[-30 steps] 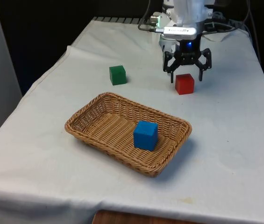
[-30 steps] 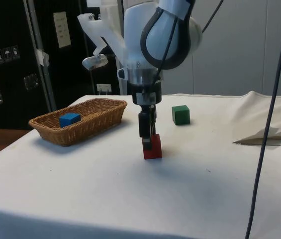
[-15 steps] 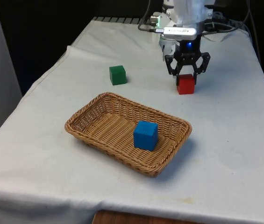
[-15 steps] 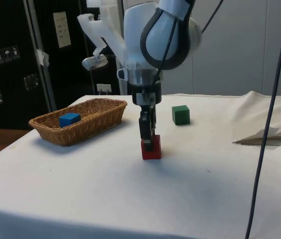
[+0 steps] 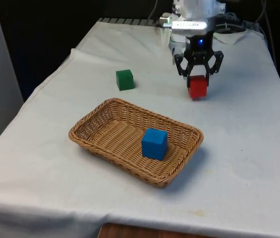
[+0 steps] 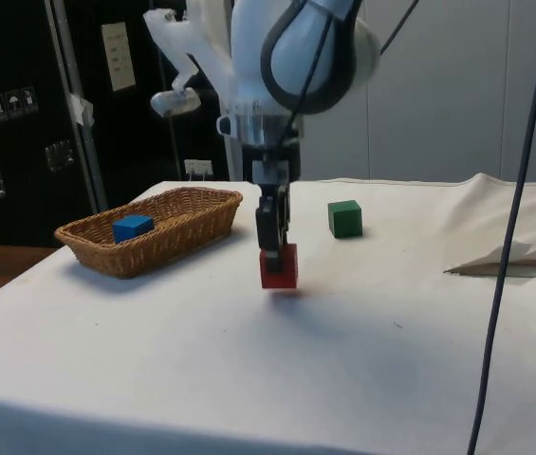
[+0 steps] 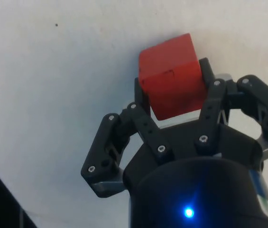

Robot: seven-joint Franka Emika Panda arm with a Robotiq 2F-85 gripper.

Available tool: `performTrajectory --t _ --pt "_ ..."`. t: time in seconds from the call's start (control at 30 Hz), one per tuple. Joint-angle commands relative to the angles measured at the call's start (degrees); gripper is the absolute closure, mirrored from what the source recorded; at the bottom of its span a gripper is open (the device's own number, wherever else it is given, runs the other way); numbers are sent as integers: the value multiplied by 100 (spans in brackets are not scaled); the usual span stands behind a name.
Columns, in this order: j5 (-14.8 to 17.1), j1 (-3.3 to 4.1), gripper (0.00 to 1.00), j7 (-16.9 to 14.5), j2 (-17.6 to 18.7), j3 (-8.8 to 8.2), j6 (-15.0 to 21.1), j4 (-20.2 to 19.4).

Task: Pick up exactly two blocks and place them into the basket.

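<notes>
- The red block (image 5: 197,87) is a plain cube with flat, matte faces and crisp edges; the side view (image 6: 278,266) gives it a darker shade on its shadowed face, and the wrist view (image 7: 172,76) shows a small dark scuff near one edge.
- The blue block (image 5: 154,144) is a cube of like build, lying inside the wicker basket (image 5: 105,146), towards the end of the basket on the front view's right.
- The green block (image 5: 125,79) is a third cube of the same kind, standing on the white cloth (image 5: 40,144) beyond the basket, well apart from it.
- The basket is a shallow, oblong tray of woven tan cane with a thicker braided rim; in the side view (image 6: 168,237) the blue block (image 6: 132,227) shows above its near wall.
- None of the blocks nor the basket bears readable writing; a pale label on the dark cabinets behind the basket in the side view is too small to read.
- The black gripper (image 5: 198,78) is clamped on the red block, one finger against each of two opposite faces, as the wrist view (image 7: 171,107) shows.
- The red block hangs under the gripper (image 6: 275,254), lifted clear of the cloth, with its shadow below it on the cloth.
- Measured from the basket, the held red block is beyond the far rim, towards the front view's right, and the green block (image 6: 344,218) lies further off to the front view's left of it.
</notes>
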Motion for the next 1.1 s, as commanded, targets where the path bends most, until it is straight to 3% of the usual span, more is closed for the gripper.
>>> performTrajectory --t 0.0,0.23,0.27,0.5,0.53,0.57,0.83,0.87,1.07 --pt "-109 6 97 52 -109 -80 -155 17" --pt "-189 -40 97 -11 -355 -206 -653 350" --pt "-138 -29 97 -17 -355 -189 -573 298" --pt "-103 -92 97 -166 -338 -286 -1066 796" --pt "-138 -74 97 -138 -350 -304 -991 745" --pt "-86 -97 97 -195 -304 -309 -1180 940" --pt "-92 -143 97 -229 -97 -378 -1656 1587" --pt "-132 -115 97 -183 -132 -384 -1547 1490" --pt "-63 -183 97 -269 143 -430 -1954 2114"
